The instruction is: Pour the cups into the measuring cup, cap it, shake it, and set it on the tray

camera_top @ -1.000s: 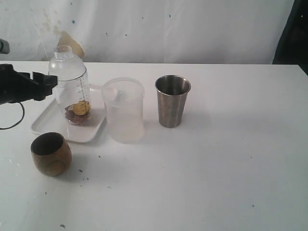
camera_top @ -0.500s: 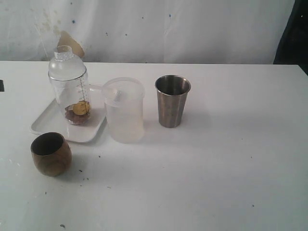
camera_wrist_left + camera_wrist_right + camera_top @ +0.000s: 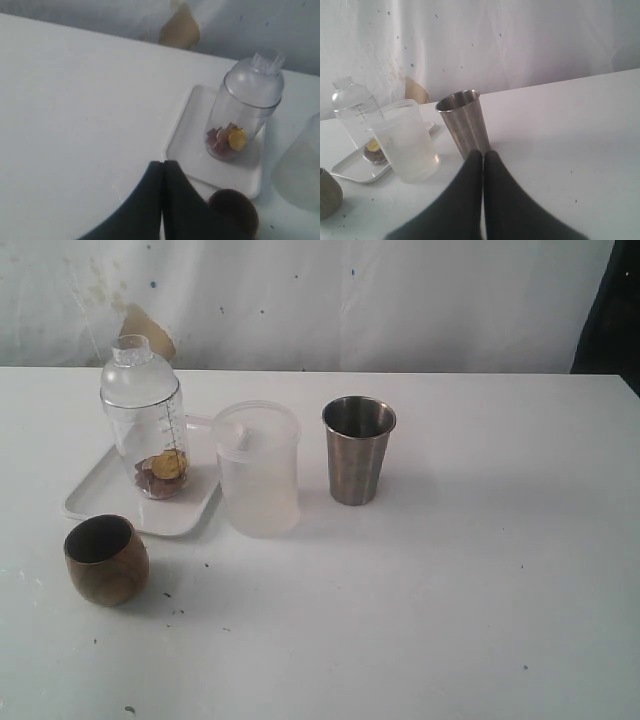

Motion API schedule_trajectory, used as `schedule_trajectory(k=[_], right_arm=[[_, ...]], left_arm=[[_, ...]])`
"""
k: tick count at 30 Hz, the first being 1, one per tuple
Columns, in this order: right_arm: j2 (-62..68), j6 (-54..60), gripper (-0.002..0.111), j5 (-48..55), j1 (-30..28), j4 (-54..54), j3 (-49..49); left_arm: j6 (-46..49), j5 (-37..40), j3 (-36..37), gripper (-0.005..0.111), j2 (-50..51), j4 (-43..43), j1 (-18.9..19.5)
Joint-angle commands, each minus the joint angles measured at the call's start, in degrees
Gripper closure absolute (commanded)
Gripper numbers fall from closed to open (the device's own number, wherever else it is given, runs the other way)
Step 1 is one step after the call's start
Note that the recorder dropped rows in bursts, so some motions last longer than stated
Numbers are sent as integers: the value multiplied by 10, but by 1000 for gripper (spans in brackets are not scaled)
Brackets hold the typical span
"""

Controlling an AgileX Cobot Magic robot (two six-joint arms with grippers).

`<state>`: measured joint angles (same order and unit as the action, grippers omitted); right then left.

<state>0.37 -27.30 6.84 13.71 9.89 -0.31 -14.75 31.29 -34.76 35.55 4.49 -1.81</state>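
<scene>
The clear measuring cup [image 3: 148, 425] stands capped on the white tray [image 3: 100, 490] at the left, with yellow and reddish pieces at its bottom; it also shows as the measuring cup [image 3: 245, 107] on the tray [image 3: 192, 150]. In front of the tray sits the brown wooden cup [image 3: 106, 559]. The steel tumbler [image 3: 358, 449] stands upright at the middle. Neither arm shows in the exterior view. My left gripper [image 3: 163, 164] is shut and empty, well apart from the tray, and my right gripper [image 3: 483, 153] is shut and empty, short of the tumbler [image 3: 463, 122].
A wider frosted plastic cup [image 3: 259, 468] stands between the tray and the tumbler, close to the tray's right edge. A brown stain [image 3: 150, 330] marks the white back wall. White table stretches to the right and front.
The left arm, beside the measuring cup a second ago, has pulled back out of the exterior view to the left. The capped cup stays on the tray.
</scene>
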Motion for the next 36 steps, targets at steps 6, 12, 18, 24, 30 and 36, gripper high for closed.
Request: schedule_trajectory(k=[6,12,18,24,30,36], right_arm=[[-4,5,108,-5,1,2,3],[-4,5,108,-5,1,2,3],[-4,5,108,-5,1,2,3],[-4,5,108,-6,1,2,3],[-4,5,108,-6,1,2,3],[-4,5,108,-6,1,2,3]], left_arm=[[94,39,63,107,-235,-114,-2],[82,-71,137,107,-282,-127,-2],[83,-72,137,107,-282,-127,-2],[83,-72,137,107,-282,-127,-2],[107,-72,137,107,-282,-109,-2],[111,-99,179,107,-282,-63,-1]])
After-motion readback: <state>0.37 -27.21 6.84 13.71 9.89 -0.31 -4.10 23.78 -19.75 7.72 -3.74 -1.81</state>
